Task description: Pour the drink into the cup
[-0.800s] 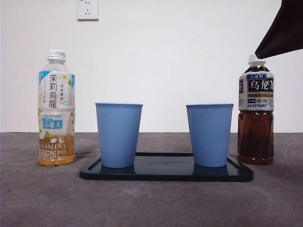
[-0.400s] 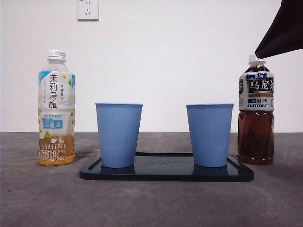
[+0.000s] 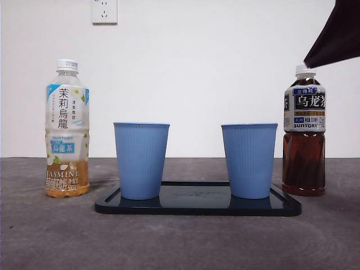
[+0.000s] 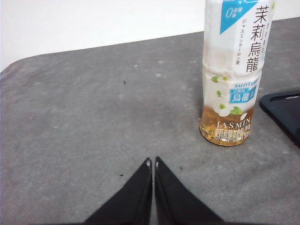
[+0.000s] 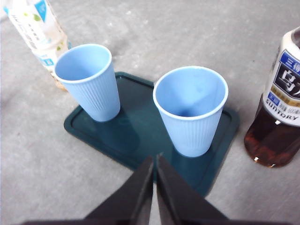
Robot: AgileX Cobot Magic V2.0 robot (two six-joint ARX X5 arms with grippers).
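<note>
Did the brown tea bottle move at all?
No. The brown tea bottle stands in the same spot beside the tray, upright, its cap on.

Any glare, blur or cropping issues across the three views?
Front view: sharp, even light; the tray reflects the cups; dark arm cropped at top corner. Left wrist view: the jasmine bottle cut off at top, white wall overexposed. Right wrist view: slightly soft, the oolong bottle cropped at the edge.

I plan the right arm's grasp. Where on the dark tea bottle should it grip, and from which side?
Probably the dark tea bottle at its straight body under the label, coming level from its outer side: it stands upright, and a cup stands close on the inner side.
</note>
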